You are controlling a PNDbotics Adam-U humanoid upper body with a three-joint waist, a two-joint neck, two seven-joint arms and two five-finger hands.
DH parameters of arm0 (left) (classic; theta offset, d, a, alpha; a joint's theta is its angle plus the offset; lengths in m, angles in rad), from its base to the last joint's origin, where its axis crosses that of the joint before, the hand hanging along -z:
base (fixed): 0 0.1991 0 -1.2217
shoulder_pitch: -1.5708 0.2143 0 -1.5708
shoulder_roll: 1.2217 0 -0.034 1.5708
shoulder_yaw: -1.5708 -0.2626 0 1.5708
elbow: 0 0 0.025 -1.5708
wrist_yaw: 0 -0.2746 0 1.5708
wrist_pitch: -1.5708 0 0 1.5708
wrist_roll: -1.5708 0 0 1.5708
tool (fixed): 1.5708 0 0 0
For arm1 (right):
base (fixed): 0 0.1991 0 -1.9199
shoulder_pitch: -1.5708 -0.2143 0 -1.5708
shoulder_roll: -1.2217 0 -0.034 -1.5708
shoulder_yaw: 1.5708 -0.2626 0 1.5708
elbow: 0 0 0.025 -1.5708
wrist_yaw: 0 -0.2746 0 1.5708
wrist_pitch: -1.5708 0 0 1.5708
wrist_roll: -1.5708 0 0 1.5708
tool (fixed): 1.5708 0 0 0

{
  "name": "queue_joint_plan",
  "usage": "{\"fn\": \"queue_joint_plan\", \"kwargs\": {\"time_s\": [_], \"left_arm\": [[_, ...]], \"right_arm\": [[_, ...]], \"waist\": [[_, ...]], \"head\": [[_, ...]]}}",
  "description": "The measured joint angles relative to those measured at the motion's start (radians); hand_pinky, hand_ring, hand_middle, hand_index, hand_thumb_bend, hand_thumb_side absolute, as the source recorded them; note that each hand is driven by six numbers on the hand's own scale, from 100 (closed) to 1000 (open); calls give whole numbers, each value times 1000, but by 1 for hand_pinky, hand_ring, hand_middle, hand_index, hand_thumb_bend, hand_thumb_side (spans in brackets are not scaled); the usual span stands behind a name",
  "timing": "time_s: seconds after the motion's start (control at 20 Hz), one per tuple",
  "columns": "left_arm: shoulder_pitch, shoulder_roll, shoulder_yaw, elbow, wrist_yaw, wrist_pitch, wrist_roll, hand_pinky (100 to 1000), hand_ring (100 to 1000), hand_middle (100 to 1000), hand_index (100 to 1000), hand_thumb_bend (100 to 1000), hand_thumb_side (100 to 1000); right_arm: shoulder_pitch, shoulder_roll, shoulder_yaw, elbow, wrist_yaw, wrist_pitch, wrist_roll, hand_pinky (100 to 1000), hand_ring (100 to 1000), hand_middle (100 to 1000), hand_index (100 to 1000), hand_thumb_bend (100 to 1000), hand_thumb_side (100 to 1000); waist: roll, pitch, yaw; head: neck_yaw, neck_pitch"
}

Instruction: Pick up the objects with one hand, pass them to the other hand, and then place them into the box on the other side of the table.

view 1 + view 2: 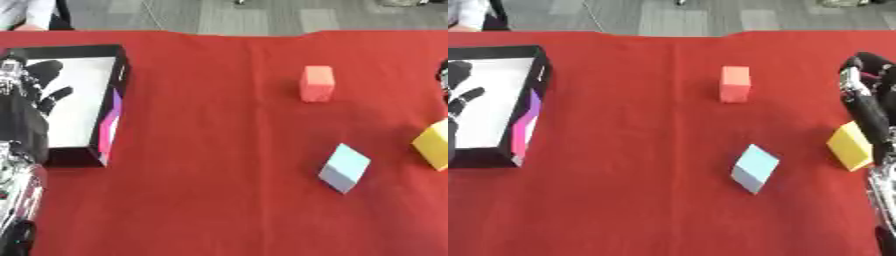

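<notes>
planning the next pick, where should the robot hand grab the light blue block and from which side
Probably from above with the right robot hand, thumb and fingers on the light blue block's two opposite side faces. It lies flat on the red cloth, turned diagonally, so the wrist should rotate to match. Its sides are clear; the yellow block sits apart.

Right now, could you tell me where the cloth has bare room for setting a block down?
The widest bare stretch lies between the box and the red block; the near strip below the light blue block is bare too. It is crowded on the right, round the yellow block and right hand.
</notes>
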Motion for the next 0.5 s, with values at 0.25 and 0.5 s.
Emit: {"fn": "queue_joint_plan", "kwargs": {"time_s": [0.25,0.5], "left_arm": [[0,0,0,0,0,0,1,794,926,716,674,161,898],[3,1,1,0,0,1,3,794,925,715,674,160,899]], "right_arm": [[-3,0,0,0,0,0,-1,866,789,749,830,100,595],[-25,-8,0,2,-15,2,-1,867,794,752,833,100,592]], "waist": [[0,0,1],[0,0,0]], "head": [[1,14],[5,15]]}}
